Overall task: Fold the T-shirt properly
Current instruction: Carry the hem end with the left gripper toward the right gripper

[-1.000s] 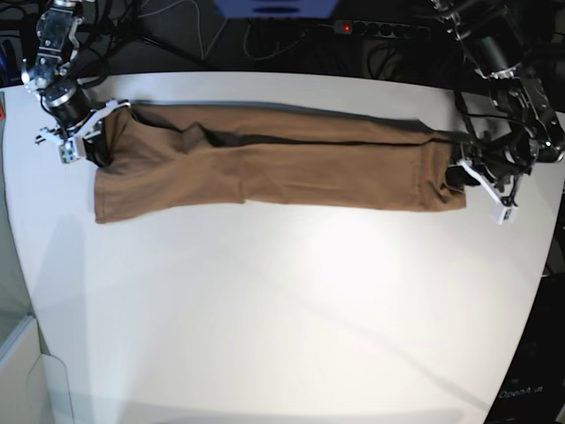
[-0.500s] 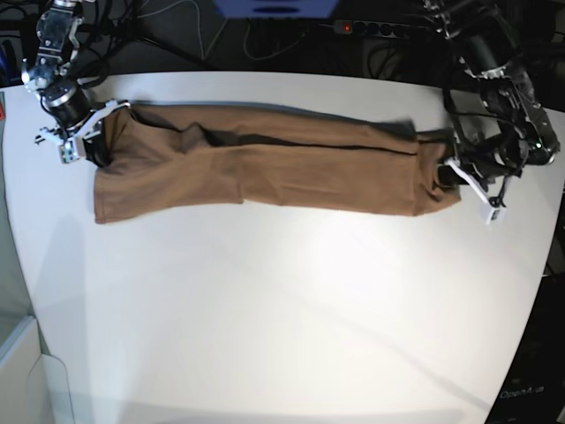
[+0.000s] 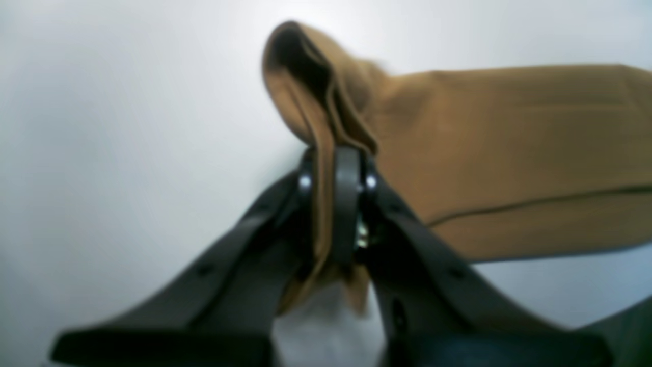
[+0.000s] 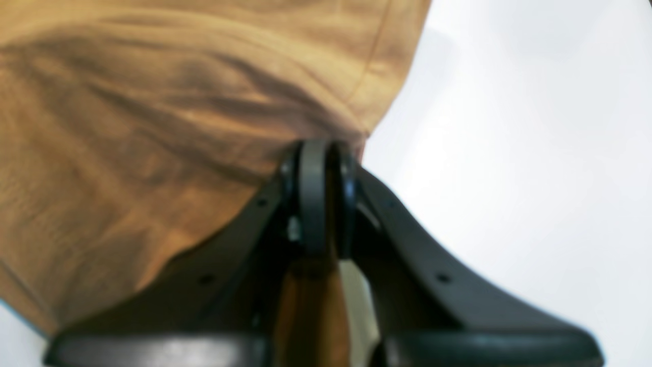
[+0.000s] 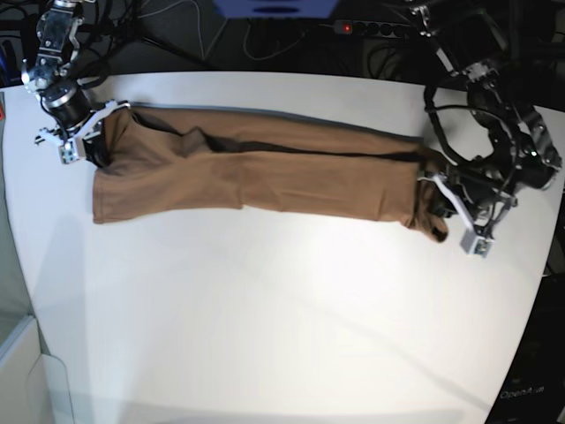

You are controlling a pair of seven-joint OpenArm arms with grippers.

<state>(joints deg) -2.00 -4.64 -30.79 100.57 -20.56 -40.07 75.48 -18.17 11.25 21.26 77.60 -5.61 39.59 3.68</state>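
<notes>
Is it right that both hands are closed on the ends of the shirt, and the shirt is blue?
Not quite. Both the left hand and right hand are closed on the shirt, but the base view shows it is tan-brown, not blue.

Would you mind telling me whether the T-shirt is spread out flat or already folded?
Folded lengthwise: the T-shirt lies as a long narrow band on the table, one layer overlapping another.
</notes>
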